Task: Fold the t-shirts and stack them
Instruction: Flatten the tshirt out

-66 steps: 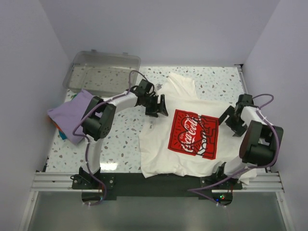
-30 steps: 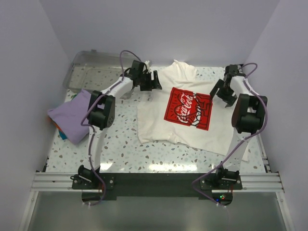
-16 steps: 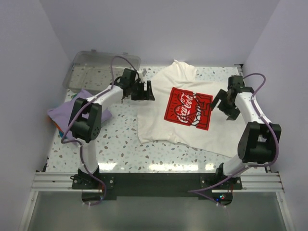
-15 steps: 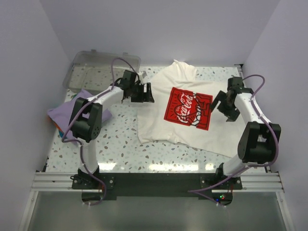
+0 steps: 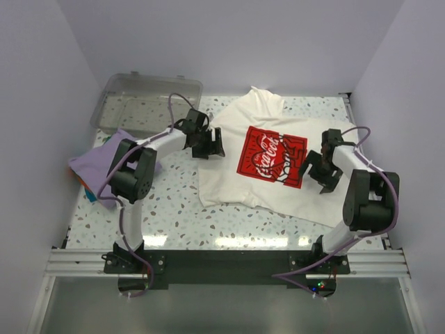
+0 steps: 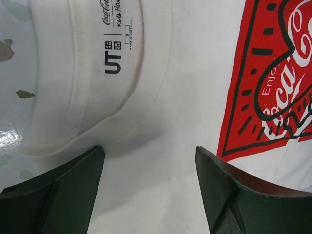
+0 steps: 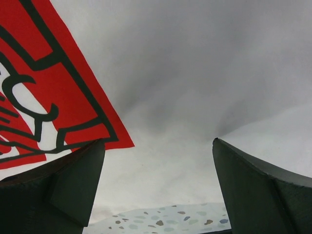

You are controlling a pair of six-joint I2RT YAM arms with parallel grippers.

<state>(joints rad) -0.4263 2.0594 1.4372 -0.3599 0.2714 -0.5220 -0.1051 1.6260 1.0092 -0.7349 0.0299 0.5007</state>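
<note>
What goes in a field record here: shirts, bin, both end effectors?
white t-shirt: spread on table, red logo up, unfolded
clear bin: far left corner
lavender t-shirt: at table's left edge, near bin
left end effector: open, above white shirt's collar, empty
right end effector: open, above shirt right of logo, empty

Flat cream shirt (image 5: 222,184), lavender shirt (image 5: 94,167) left

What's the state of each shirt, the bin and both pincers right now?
white t-shirt: spread flat, print up, unfolded.
lavender t-shirt: compact pile, left edge.
clear bin: far left, nothing visible inside.
left pincer: open over collar.
right pincer: open beside print.
</note>
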